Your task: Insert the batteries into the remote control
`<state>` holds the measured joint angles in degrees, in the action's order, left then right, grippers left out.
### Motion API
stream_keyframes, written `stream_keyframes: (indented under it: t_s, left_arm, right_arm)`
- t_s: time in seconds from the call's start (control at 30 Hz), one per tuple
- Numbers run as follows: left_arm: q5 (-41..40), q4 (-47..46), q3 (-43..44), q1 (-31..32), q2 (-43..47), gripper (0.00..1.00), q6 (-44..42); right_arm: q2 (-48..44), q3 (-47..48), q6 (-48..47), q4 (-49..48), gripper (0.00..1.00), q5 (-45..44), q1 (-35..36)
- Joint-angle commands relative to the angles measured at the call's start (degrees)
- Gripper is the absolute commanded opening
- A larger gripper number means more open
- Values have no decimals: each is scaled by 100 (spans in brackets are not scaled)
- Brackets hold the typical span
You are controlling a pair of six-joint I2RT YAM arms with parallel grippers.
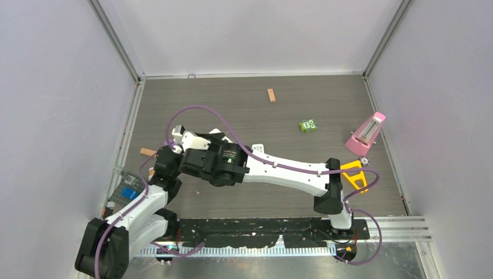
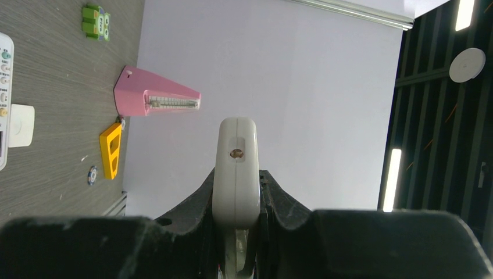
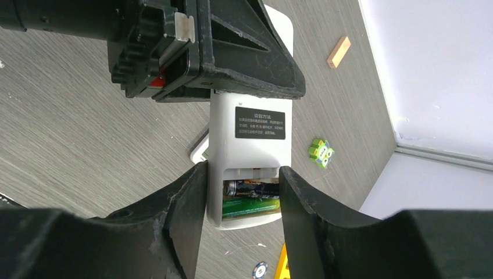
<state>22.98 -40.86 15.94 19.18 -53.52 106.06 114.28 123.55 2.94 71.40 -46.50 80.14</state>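
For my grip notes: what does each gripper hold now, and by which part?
The left gripper is shut on the remote control around its middle. The right gripper flanks its open battery end; whether it grips cannot be told.

Batteries (image 3: 251, 195) in remote control (image 3: 250, 148), hand (image 3: 243, 174) astride.
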Motion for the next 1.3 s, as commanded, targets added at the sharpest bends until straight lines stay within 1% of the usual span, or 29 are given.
stream_keyframes:
  t_s: [0.0,0.13,0.4,0.6,0.73,1.0,1.13,1.27]
  left_arm:
    - [114,-638,153,16,0,0,78]
    - [123,-693,160,20,-16,0,84]
    - [112,-606,71,16,-58,0,194]
    - [92,-603,53,16,-64,0,223]
    - [83,-584,62,15,-71,0,233]
    - [92,-558,77,20,-82,0,220]
    - [87,-565,89,16,-86,0,216]
    - [93,-584,84,16,-81,0,222]
  right_arm:
    - [-70,163,98,-86,52,56,16]
    - [-116,114,125,-160,53,59,2]
    - [-209,71,43,-307,71,-494,10]
    - [-188,56,194,-138,77,-612,11]
    - [-174,52,257,-85,78,-584,10]
    - [-124,159,592,117,72,-414,6]
    - [-136,151,658,80,67,-311,4]
    - [-183,124,678,-48,60,-241,2]
